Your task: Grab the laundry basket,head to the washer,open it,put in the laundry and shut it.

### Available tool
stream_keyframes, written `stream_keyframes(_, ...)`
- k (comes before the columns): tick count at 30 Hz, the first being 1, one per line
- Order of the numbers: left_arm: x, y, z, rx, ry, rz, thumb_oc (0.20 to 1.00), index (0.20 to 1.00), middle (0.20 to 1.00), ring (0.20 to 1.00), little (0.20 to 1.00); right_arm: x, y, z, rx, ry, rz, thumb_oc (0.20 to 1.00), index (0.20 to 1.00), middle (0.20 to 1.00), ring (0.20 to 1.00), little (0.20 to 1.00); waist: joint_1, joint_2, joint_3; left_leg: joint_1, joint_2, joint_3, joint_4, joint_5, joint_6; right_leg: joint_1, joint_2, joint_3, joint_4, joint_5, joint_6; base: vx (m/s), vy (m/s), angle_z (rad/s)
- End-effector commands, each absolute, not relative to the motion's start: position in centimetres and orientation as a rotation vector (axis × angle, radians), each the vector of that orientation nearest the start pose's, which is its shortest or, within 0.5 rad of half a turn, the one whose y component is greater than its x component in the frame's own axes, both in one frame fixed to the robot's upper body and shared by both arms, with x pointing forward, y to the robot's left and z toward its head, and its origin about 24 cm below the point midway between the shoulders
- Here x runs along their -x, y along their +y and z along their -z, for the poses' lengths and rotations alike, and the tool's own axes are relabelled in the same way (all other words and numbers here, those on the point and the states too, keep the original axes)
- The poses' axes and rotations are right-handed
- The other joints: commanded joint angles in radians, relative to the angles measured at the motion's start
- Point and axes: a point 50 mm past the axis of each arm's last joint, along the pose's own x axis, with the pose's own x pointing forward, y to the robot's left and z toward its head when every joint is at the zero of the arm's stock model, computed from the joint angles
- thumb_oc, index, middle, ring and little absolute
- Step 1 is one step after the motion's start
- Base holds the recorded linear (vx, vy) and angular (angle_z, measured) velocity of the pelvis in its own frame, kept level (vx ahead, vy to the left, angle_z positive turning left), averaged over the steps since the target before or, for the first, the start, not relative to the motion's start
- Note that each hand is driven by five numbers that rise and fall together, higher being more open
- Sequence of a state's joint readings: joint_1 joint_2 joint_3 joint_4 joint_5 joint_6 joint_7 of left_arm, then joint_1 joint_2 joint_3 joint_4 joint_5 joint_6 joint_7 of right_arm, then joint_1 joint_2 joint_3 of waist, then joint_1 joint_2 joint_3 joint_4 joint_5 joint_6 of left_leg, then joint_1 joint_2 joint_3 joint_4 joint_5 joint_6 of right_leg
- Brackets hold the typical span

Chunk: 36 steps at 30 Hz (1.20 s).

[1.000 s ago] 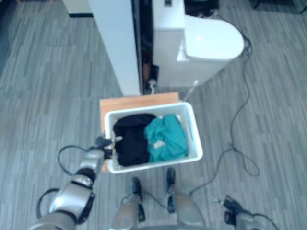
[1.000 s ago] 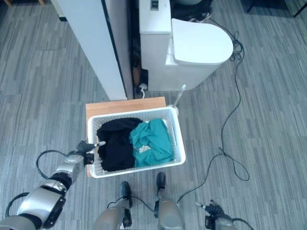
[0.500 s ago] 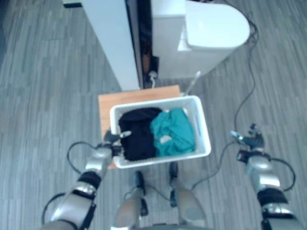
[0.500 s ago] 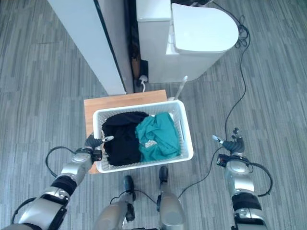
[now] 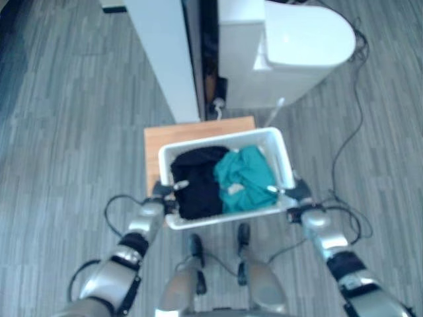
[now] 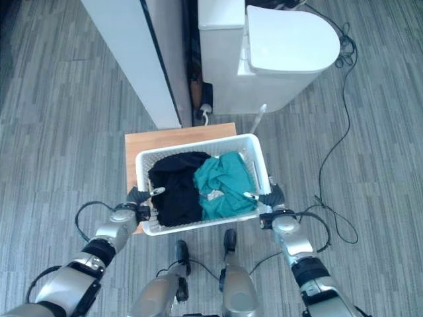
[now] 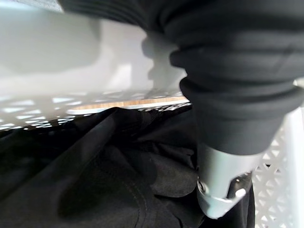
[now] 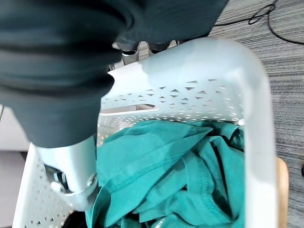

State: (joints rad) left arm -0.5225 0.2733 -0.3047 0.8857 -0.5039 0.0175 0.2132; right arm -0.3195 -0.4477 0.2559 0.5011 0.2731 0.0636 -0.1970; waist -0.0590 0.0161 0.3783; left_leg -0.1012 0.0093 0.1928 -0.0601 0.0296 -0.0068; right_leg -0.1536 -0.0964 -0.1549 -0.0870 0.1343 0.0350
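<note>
Both eye views look straight down from the robot's head, side by side, so they share the white laundry basket [image 6: 202, 181] on its wooden stand [image 6: 178, 134] plus the toilet [image 6: 277, 56] further out. The wrist views sit super close at opposite basket rims, left over the black clothing [image 7: 95, 175], right over the teal garment [image 8: 180, 175].

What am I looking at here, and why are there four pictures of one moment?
This is a two-armed humanoid robot. Two pictures come from its head camera, looking down; the other two come from cameras on its wrists, very close up. A white laundry basket sits on a low wooden stand and holds a black garment and a teal garment. The left hand is at the basket's left rim and the right hand at its right rim, thumbs reaching inside over the clothes. Beyond stand a white panel and a white toilet.
</note>
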Motion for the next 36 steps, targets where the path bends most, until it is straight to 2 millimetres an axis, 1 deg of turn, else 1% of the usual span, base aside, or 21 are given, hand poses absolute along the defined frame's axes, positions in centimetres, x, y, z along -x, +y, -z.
stream_keyframes(1,-34.8,14.3,-1.3,-0.027,0.357,-0.033,1.0,1.0,1.0,1.0,1.0,-31.4,-20.2,-2.9,0.331,0.216,-0.001,1.0,1.0,1.0,1.0,1.0,0.009,0.004,-0.022,-0.081,0.047,-0.027,0.081,0.002,-0.021,-0.019,-0.032,-0.03,0.116,-0.115,0.049,-0.01,0.0,0.03)
stream_keyframes(4,-34.8,14.2,-1.3,-0.035,0.355,-0.026,1.0,1.0,1.0,1.0,1.0,-31.5,-20.0,-2.6,0.336,0.234,-0.016,1.0,1.0,1.0,1.0,1.0,0.011,0.004,-0.02,-0.085,0.046,-0.029,0.083,0.004,-0.022,-0.019,-0.033,-0.032,0.117,-0.115,0.048,-0.02,-0.008,0.05)
stream_keyframes(6,-34.9,14.2,-1.4,-0.049,0.354,-0.021,1.0,1.0,1.0,1.0,1.0,-31.4,-20.3,-2.1,0.351,0.267,-0.014,1.0,1.0,1.0,1.0,1.0,0.014,0.005,-0.016,-0.089,0.047,-0.032,0.086,0.005,-0.023,-0.019,-0.035,-0.037,0.118,-0.115,0.047,-0.01,-0.002,0.02)
stream_keyframes(11,-35.1,14.4,-1.8,-0.081,0.342,-0.015,1.0,1.0,1.0,1.0,1.0,-31.8,-20.4,-2.1,0.371,0.286,-0.022,1.0,1.0,1.0,1.0,1.0,0.019,0.008,-0.014,-0.097,0.046,-0.034,0.085,0.007,-0.023,-0.025,-0.036,-0.04,0.119,-0.112,0.048,-0.01,0.001,0.02)
stream_keyframes(15,-35.5,14.6,-2.5,-0.105,0.321,-0.01,1.0,1.0,1.0,1.0,1.0,-32.5,-19.6,-3.3,0.353,0.238,-0.05,1.0,1.0,1.0,1.0,1.0,0.021,0.005,-0.012,-0.098,0.046,-0.032,0.082,0.01,-0.023,-0.028,-0.036,-0.037,0.121,-0.11,0.049,0.0,0.0,0.0)
stream_keyframes(20,-35.8,14.6,-3.0,-0.12,0.294,-0.002,1.0,1.0,1.0,1.0,1.0,-32.8,-19.7,-4.0,0.367,0.217,-0.054,1.0,1.0,1.0,1.0,1.0,0.025,0.006,-0.013,-0.097,0.045,-0.034,0.086,0.008,-0.024,-0.025,-0.037,-0.039,0.124,-0.113,0.049,0.0,0.0,0.0)
stream_keyframes(21,-35.8,14.5,-3.2,-0.12,0.292,0.003,1.0,1.0,1.0,1.0,1.0,-33.2,-19.8,-4.5,0.378,0.205,-0.049,1.0,1.0,1.0,1.0,1.0,0.027,0.006,-0.014,-0.097,0.046,-0.036,0.086,0.007,-0.024,-0.024,-0.038,-0.04,0.124,-0.113,0.05,0.0,0.0,0.0)
stream_keyframes(23,-35.8,14.5,-3.2,-0.12,0.292,0.003,1.0,1.0,1.0,1.0,1.0,-33.2,-19.8,-4.5,0.378,0.205,-0.049,1.0,1.0,1.0,1.0,1.0,0.027,0.006,-0.013,-0.097,0.046,-0.036,0.086,0.007,-0.024,-0.024,-0.038,-0.04,0.124,-0.113,0.05,0.0,-0.005,0.04)
stream_keyframes(26,-36.3,14.5,-3.8,-0.134,0.277,0.003,1.0,1.0,1.0,1.0,1.0,-34.6,-20.2,-6.6,0.408,0.147,-0.008,1.0,1.0,1.0,1.0,1.0,0.031,0.008,-0.012,-0.103,0.046,-0.038,0.086,0.01,-0.024,-0.027,-0.039,-0.045,0.122,-0.111,0.051,0.0,-0.001,0.01)
stream_keyframes(27,-36.4,14.5,-3.9,-0.139,0.274,0.001,1.0,1.0,1.0,1.0,1.0,-34.9,-20.2,-7.0,0.411,0.134,-0.002,1.0,1.0,1.0,1.0,1.0,0.033,0.009,-0.01,-0.104,0.046,-0.039,0.087,0.01,-0.024,-0.027,-0.039,-0.046,0.122,-0.111,0.051,0.0,0.0,0.0)
stream_keyframes(28,-36.5,14.7,-4.1,-0.155,0.273,-0.003,1.0,1.0,1.0,1.0,1.0,-35.5,-20.1,-7.9,0.419,0.111,0.006,1.0,1.0,1.0,1.0,1.0,0.036,0.01,-0.005,-0.11,0.045,-0.04,0.09,0.011,-0.025,-0.03,-0.04,-0.048,0.124,-0.11,0.05,-0.01,-0.01,0.04)
stream_keyframes(34,-36.8,14.5,-4.3,-0.17,0.275,-0.004,1.0,1.0,1.0,1.0,1.0,-36.5,-19.6,-8.8,0.423,0.099,0.01,1.0,1.0,1.0,1.0,1.0,0.042,0.01,0.001,-0.118,0.044,-0.042,0.091,0.013,-0.025,-0.033,-0.04,-0.052,0.123,-0.109,0.05,0.0,-0.004,0.02)
stream_keyframes(36,-36.9,14.4,-4.4,-0.175,0.272,-0.001,1.0,1.0,1.0,1.0,1.0,-36.6,-19.2,-8.7,0.419,0.105,-0.003,1.0,1.0,1.0,1.0,1.0,0.043,0.01,0.004,-0.121,0.045,-0.043,0.093,0.014,-0.025,-0.035,-0.04,-0.053,0.124,-0.109,0.05,0.0,0.0,0.0)
